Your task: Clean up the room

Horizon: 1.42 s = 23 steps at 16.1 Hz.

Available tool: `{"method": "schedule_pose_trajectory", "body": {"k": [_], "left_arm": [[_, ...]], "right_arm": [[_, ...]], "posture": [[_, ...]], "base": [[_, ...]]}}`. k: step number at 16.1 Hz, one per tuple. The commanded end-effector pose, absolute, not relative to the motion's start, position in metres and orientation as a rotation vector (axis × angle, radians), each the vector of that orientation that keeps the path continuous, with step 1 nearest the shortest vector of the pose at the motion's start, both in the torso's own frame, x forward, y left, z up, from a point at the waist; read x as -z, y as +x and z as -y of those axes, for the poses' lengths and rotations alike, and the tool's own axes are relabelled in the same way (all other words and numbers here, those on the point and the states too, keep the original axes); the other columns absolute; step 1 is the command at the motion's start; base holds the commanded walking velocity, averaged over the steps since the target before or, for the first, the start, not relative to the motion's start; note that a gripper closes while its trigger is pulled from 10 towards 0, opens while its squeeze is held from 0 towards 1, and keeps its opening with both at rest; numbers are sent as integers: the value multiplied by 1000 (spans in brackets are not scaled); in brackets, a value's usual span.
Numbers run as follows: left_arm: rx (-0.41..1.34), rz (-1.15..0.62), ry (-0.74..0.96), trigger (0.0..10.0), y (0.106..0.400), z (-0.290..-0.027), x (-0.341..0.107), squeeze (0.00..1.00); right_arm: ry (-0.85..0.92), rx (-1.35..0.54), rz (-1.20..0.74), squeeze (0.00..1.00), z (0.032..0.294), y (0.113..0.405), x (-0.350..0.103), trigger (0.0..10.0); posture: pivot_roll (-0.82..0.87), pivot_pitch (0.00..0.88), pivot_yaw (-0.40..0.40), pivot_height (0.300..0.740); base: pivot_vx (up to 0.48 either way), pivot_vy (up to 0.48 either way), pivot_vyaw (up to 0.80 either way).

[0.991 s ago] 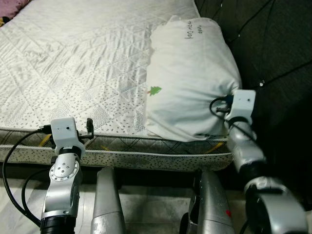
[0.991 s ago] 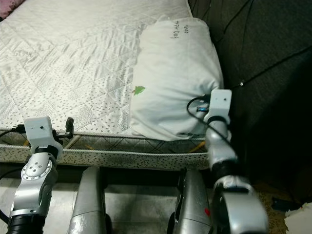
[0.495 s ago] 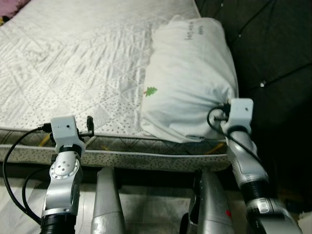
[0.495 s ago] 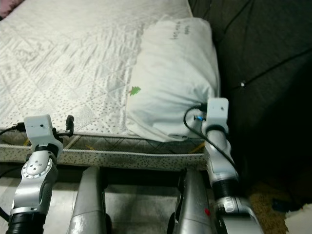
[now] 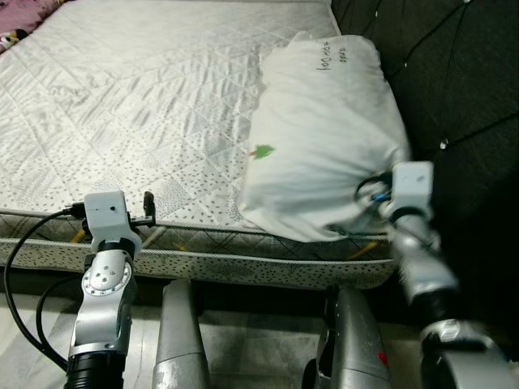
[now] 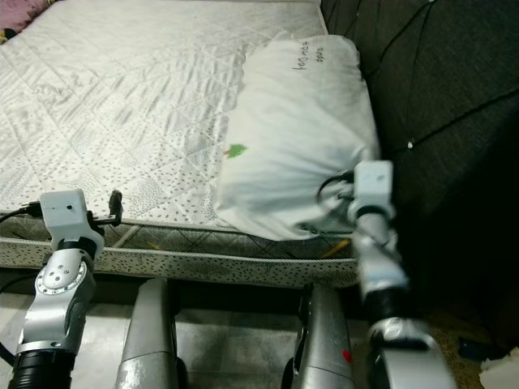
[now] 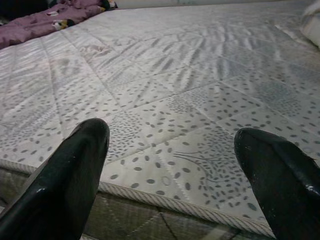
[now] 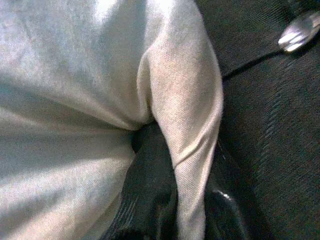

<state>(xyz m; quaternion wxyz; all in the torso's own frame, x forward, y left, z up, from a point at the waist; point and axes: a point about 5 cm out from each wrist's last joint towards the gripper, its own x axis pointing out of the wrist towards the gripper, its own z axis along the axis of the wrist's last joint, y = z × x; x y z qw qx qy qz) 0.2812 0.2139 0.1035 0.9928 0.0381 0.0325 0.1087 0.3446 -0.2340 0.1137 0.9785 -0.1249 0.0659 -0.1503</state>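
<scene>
A white pillow with a small green tree mark lies on the right side of the quilted mattress, against the dark headboard. My right gripper is at the pillow's near right corner, shut on a fold of the fabric, which runs between the black fingers. The near end of the pillow bunches toward that grip and reaches the mattress edge. My left gripper stands open just above the mattress's front edge, far left of the pillow, with nothing between its fingers.
The dark tufted headboard rises right beside the pillow. A purple blanket lies at the far end of the bed. The bed's side panel and my silver legs are close below.
The view has shifted a little. My right gripper stays shut on the pillow corner and has pulled it slightly rightward, so the fabric bunches more. The left arm has not moved.
</scene>
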Motion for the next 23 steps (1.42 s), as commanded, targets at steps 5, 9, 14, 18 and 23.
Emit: {"method": "schedule_pose_trajectory", "body": {"k": [5, 9, 14, 18, 23], "left_arm": [[-231, -61, 86, 10000, 280, -219, -103, 0], [-231, -58, 88, 10000, 281, -218, -104, 0], [-216, -59, 85, 10000, 284, -215, -103, 0], [-220, -52, 79, 10000, 287, -214, -103, 0], [-237, -45, 75, 10000, 286, -217, -103, 0]], "right_arm": [[-265, 609, -94, 0, 317, 348, -158, 0], [-309, 493, -189, 0, 294, 328, -109, 0], [-333, 340, -222, 0, 253, 293, -69, 0], [-323, 351, -123, 1000, 250, 325, -101, 10000], [-280, 376, 14, 1000, 238, 353, -147, 10000]], "posture": [[139, 0, 1, 485], [133, 0, 2, 485], [110, 0, 10, 485], [111, 0, 2, 485], [123, 0, -11, 485]], "base": [[0, 0, 0], [0, 0, 0], [0, 0, 0], [0, 0, 0], [0, 0, 0]]}}
